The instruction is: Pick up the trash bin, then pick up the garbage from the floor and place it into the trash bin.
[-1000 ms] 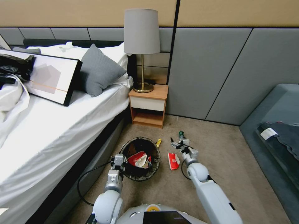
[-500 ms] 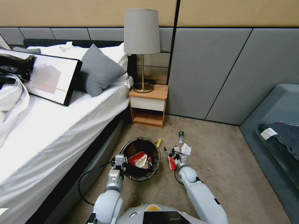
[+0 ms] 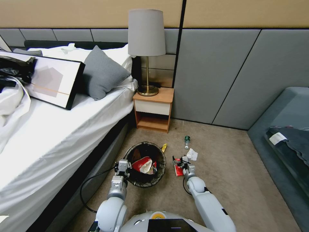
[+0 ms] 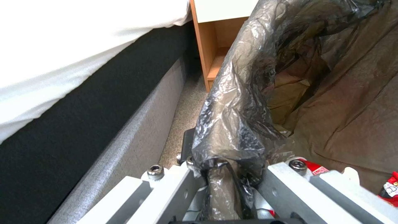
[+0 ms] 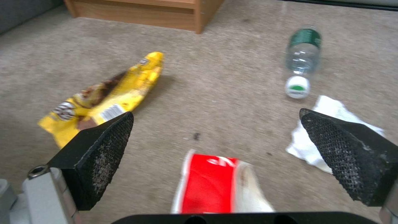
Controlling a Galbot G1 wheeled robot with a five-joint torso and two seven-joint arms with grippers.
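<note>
The floor (image 3: 225,161) is open beige carpet running out from the trash bin (image 3: 145,164) toward the grey sofa (image 3: 283,129), with plenty of bare room on that side; on the bin's other side the bed (image 3: 58,129) crowds close, leaving just a narrow strip of carpet between bin and bed base. Beyond the bin, against the wall, stands the wooden nightstand (image 3: 153,109) with a lamp (image 3: 146,48) on it. The bin is held up off the carpet, its black bag folded over the rim, with red-and-white packets and a pale wad already inside. The left gripper (image 3: 124,167) is at the bin's near edge on the bed side, its fingers clenched on the bagged rim, the plastic bunched between them in the left wrist view (image 4: 226,174). The right gripper (image 3: 181,162) hangs low just beside the bin on the sofa side, fingers (image 5: 104,155) spread wide apart and holding nothing, straddling a red-and-white packet (image 5: 215,183) that lies flat on the carpet. Next to that packet, away from the bin, lies a white tissue (image 5: 327,137); past it toward the wall is a small clear bottle (image 5: 303,59) with a green label, on its side. A yellow wrapper (image 5: 108,99) lies at the bin's far edge.
</note>
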